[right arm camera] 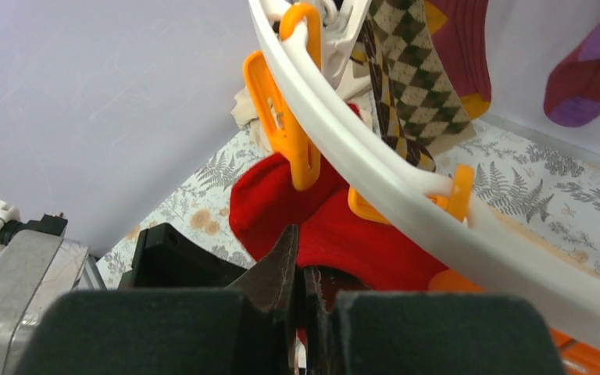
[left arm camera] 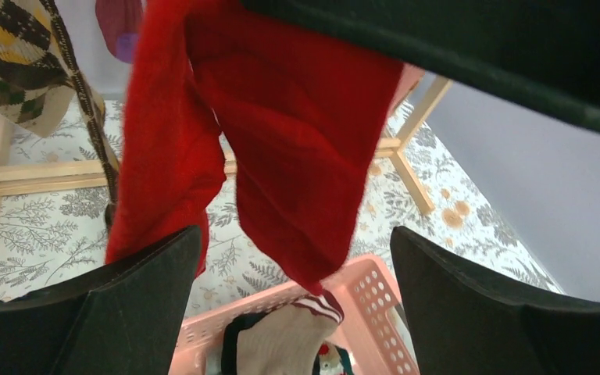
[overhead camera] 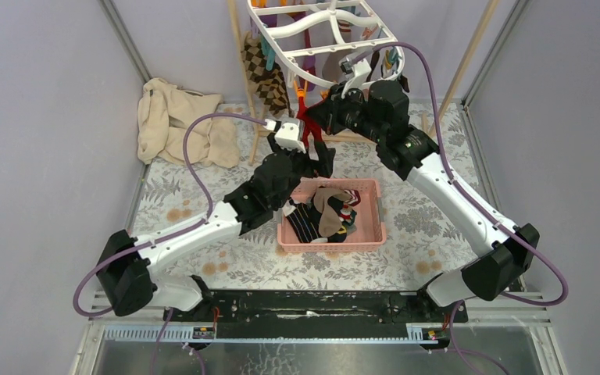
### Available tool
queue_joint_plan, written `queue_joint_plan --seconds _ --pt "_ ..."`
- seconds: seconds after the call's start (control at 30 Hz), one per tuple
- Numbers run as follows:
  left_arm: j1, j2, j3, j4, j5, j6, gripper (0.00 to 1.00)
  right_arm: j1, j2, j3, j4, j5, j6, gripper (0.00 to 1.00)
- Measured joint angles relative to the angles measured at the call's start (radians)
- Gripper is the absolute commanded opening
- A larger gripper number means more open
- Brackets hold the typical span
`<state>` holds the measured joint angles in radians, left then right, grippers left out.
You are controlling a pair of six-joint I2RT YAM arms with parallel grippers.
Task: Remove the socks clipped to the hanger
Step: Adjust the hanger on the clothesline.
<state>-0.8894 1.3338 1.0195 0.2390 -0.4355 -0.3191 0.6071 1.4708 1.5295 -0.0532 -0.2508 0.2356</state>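
The white hanger (overhead camera: 320, 35) hangs at the top centre, with socks clipped round its rim (right arm camera: 375, 172). A red sock (overhead camera: 306, 129) hangs from orange clips (right arm camera: 289, 133). My right gripper (overhead camera: 322, 117) is just under the rim, its jaws (right arm camera: 301, 269) pressed together on the red sock (right arm camera: 359, 234). My left gripper (overhead camera: 316, 160) is open and lower down. The red sock's lower end (left arm camera: 297, 141) hangs in the gap between its fingertips (left arm camera: 297, 312), with its left part against or behind the left finger. A brown argyle sock (right arm camera: 414, 78) hangs beside the red one.
A pink slotted basket (overhead camera: 371, 226) under the grippers holds several socks (overhead camera: 324, 219); it also shows in the left wrist view (left arm camera: 367, 289). The wooden pole frame (overhead camera: 242, 62) carries the hanger. A beige cloth (overhead camera: 180, 121) lies at the back left. Maroon and purple socks (right arm camera: 586, 70) hang further round.
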Motion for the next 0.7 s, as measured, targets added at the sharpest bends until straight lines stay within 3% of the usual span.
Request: queue_joint_plan --seconds 0.07,0.17,0.23,0.33,0.43,0.6,0.7 --pt "0.0 0.019 0.0 0.036 -0.027 0.003 0.76 0.001 0.0 0.005 -0.023 0.0 -0.004 0.03" --pt "0.0 0.051 0.001 0.082 -0.055 0.021 0.28 0.001 -0.001 0.007 -0.04 0.0 -0.008 0.03" --pt "0.0 0.074 0.01 0.093 -0.065 0.032 0.09 0.001 -0.003 0.007 -0.051 0.0 -0.011 0.03" --pt "0.0 0.095 0.018 0.108 -0.072 0.039 0.01 0.002 -0.008 0.006 -0.063 0.0 -0.013 0.03" --pt "0.0 0.095 0.018 0.116 -0.078 0.041 0.0 0.002 -0.015 0.006 -0.071 -0.001 -0.016 0.06" --pt "0.0 0.085 0.018 0.122 -0.082 0.042 0.0 0.002 -0.029 0.002 -0.073 0.0 -0.024 0.28" --pt "0.0 0.069 0.018 0.121 -0.085 0.042 0.0 0.002 -0.046 -0.014 -0.073 0.005 -0.032 0.48"
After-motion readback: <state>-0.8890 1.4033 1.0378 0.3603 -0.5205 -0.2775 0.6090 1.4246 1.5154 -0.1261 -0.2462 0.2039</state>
